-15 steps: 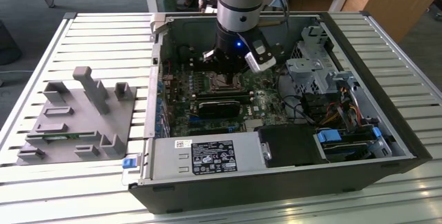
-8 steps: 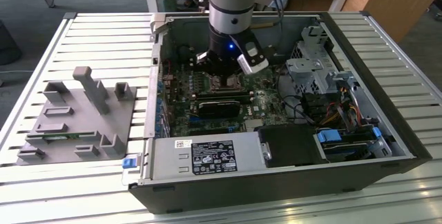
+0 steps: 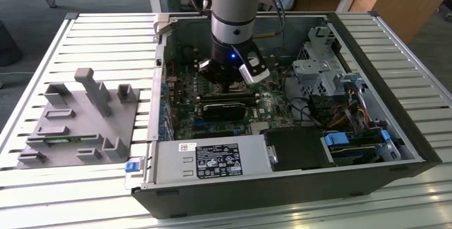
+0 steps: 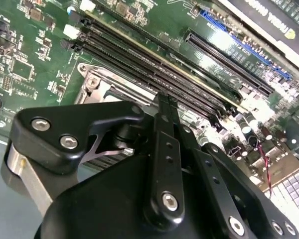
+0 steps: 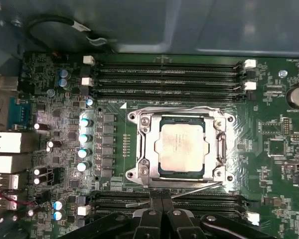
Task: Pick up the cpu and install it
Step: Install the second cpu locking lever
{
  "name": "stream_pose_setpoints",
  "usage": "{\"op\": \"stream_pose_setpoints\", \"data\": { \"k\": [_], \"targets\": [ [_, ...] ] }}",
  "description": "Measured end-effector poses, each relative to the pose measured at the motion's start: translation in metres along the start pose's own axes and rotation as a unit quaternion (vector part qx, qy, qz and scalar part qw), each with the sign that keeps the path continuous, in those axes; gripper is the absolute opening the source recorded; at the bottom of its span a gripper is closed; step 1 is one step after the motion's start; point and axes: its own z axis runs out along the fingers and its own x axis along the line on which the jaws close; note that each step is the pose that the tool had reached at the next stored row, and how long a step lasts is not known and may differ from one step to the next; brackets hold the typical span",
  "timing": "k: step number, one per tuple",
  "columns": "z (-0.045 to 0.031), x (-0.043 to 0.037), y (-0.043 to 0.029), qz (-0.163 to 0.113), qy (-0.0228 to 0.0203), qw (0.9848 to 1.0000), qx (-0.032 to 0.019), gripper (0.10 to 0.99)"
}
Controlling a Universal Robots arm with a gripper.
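Note:
In the first wrist view the cpu (image 5: pixel 182 147), a flat square chip with a silvery-grey top, lies flat in the metal-framed socket (image 5: pixel 139 144) on the green motherboard (image 5: pixel 279 124). My gripper (image 5: pixel 162 205) hangs just above the board beside the socket. Its black fingers are pressed together with nothing between them. The second wrist view shows the same shut gripper (image 4: pixel 164 99) over a corner of the socket (image 4: pixel 97 84). In the exterior view the gripper (image 3: pixel 229 85) reaches down into the open computer case (image 3: pixel 395 134), over the middle of the motherboard (image 3: pixel 187 89).
Rows of black memory slots (image 5: pixel 164 74) run on both sides of the socket. A black block (image 3: pixel 226 110), a grey power supply (image 3: pixel 211 160), a drive cage (image 3: pixel 318 70) and cables (image 3: pixel 346 115) crowd the case. A grey fixture (image 3: pixel 78 118) stands at the exterior view's left.

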Motion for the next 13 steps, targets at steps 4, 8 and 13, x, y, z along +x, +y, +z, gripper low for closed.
{"op": "stream_pose_setpoints", "data": {
  "k": [4, 8, 13],
  "targets": [
    [0.0005, 0.0, -0.0065, 0.0, -0.0002, 0.9999, -0.0139, 0.106],
    [0.0006, 0.0034, -0.0133, 0.0, -0.0003, 0.9997, -0.023, 0.106],
    [0.0009, 0.0107, -0.0143, 0.0, -0.0004, 0.9994, -0.0353, 0.106]
  ]
}}
